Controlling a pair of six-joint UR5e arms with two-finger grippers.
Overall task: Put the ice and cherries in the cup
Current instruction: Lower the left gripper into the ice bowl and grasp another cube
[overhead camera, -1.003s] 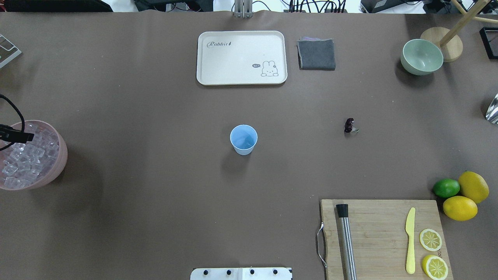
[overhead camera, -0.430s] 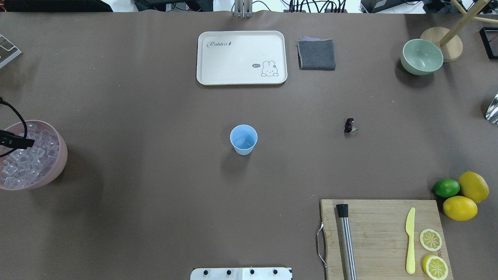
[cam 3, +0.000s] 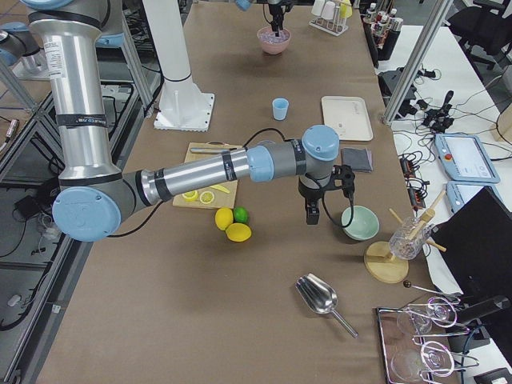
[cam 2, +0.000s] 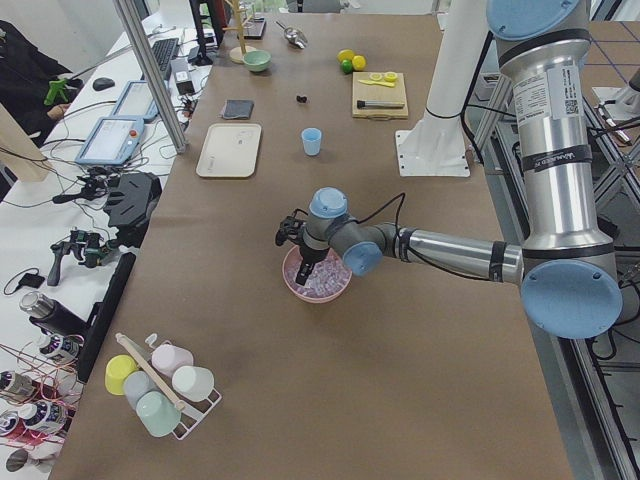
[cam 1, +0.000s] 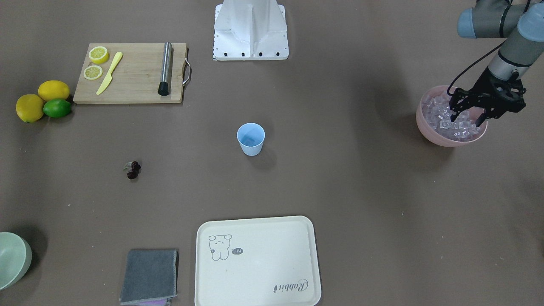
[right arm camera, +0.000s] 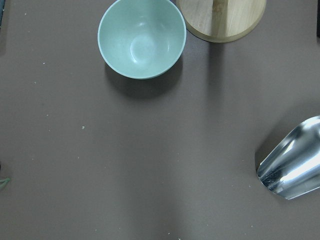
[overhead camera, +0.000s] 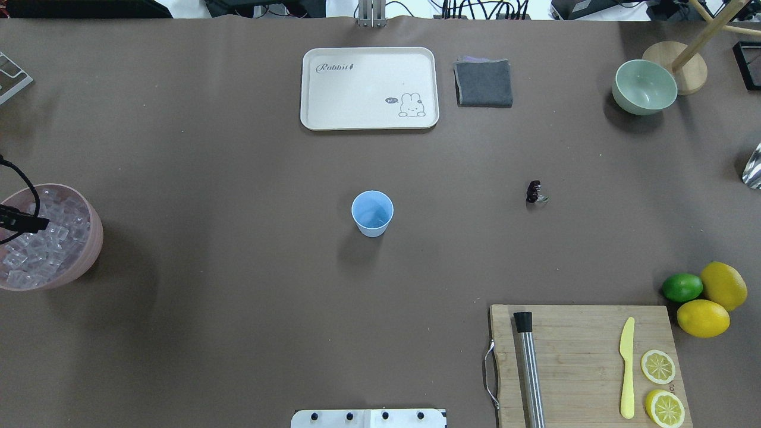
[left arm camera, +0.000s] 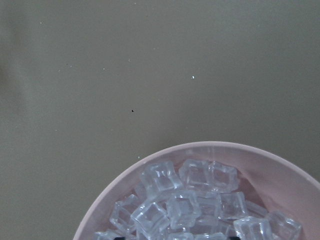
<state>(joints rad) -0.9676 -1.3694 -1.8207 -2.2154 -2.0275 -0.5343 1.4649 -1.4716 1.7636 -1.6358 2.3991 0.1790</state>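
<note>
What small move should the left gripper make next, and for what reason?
Probably the left gripper should ease down a little and close on one cube of the ice. Its jaws stand open right over the pile in the pink bowl, nothing is between them yet, and the cup looks empty.

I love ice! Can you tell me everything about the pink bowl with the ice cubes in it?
The pink bowl is round and smooth and looks like plastic. It stands upright on the brown table, near the end on the robot's left side. It is heaped with clear, glassy ice cubes. The left gripper hangs open over it, fingers spread. Its tips are among the cubes or just above them; I cannot tell which.
</note>
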